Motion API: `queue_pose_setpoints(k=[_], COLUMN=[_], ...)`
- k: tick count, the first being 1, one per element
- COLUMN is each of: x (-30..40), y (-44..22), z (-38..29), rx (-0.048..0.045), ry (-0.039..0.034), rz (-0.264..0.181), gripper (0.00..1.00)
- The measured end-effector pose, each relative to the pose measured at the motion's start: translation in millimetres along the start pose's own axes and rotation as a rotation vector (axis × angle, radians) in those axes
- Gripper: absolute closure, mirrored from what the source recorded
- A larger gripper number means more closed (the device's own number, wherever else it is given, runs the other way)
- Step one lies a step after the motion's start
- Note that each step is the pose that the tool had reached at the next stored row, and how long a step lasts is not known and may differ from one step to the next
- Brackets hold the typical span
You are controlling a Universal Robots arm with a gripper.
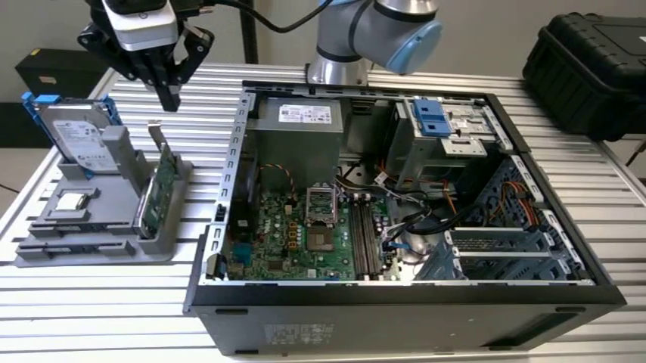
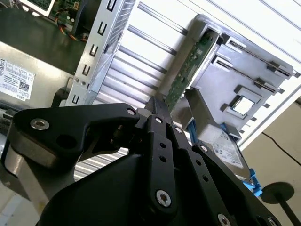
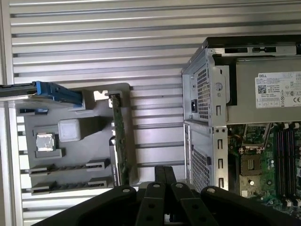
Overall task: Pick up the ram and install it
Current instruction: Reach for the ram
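Exterior view: gripper (image 1: 169, 97) hangs above the table (image 1: 101, 302), fingers pressed together, holding nothing. The ram (image 1: 72, 225), judged to be the dark stick in a long slot of the gray holder (image 1: 111, 253), lies well beyond the fingers, past the green card (image 1: 162, 189). Risk: a low approach clips that upright card.

Second wrist view: card (image 2: 188, 70) stands just off the fingertips (image 2: 159, 107), ram (image 2: 249, 52) farther out.

First wrist view: ram (image 3: 70, 168) sits low in its slot. Fingers left together would skate over it, with no grip.
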State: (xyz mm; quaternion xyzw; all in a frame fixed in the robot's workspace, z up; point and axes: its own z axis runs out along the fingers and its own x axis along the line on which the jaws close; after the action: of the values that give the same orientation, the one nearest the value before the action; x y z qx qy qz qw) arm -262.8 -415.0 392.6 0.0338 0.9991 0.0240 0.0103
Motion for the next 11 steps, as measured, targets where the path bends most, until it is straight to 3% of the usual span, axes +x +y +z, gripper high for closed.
queue_pose_setpoints(k=[11], x=[20.6], y=[-4.7], z=[-0.6], rx=[0.0000], ry=[0.0001], rz=[-0.001], gripper=[1.00])
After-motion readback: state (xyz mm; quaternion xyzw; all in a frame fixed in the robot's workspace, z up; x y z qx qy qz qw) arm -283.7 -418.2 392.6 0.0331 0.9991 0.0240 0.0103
